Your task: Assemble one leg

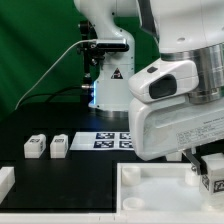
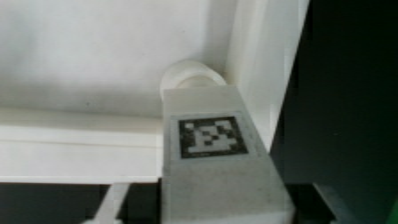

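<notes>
Black table (image 1: 40, 120) spans the whole scene. White arm (image 1: 175, 75) fills the exterior view's right and is bent down over the near edge. White tray-like tabletop (image 1: 150, 185) lies at the front, raised rim all round, under the arm. Marker board (image 1: 113, 140) lies flat behind the tabletop, near the arm's base. Gripper (image 1: 207, 172) is low at the exterior view's right, over the tabletop's near-right corner, its fingers closed on the leg (image 1: 213, 180), tag facing the camera. In the wrist view the leg (image 2: 214, 140) runs out from between the fingers, tag up. Its square end shows just in front of the round socket in the tabletop's inner corner, where two rim walls meet. Cannot tell if that end touches the floor of the tray or is seated in anything. Two spare legs (image 1: 37, 147) sit side by side on the black table at the exterior view's left, well apart from the tabletop, close to each other but not touching.
</notes>
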`<state>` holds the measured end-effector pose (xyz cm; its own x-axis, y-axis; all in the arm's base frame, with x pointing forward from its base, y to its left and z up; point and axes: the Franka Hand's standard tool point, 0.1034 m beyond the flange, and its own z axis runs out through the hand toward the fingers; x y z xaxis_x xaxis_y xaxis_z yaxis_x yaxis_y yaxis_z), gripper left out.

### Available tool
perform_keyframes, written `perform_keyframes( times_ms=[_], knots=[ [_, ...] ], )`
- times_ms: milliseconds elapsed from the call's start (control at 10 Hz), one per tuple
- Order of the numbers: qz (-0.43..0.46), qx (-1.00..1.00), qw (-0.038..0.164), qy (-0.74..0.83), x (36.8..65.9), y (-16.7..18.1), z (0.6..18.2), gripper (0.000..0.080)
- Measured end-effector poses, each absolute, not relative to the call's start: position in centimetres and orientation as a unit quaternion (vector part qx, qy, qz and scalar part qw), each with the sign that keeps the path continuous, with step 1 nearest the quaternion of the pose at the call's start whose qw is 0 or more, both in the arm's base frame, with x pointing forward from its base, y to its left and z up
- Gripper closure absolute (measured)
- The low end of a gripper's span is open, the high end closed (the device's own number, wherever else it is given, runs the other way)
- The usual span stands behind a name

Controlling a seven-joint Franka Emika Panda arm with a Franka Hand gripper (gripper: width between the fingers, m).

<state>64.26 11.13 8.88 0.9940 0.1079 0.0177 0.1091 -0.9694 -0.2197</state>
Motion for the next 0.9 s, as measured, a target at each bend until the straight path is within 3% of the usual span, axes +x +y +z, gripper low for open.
perform_keyframes(
  times_ms=[400,900],
  knots=[
    [-0.001,-0.933,0.089,0.349,64.0,10.7,8.9,0.0499],
    [0.023,-0.826,0.094,0.555,63.7,10.1,8.8,0.0499]
  ],
)
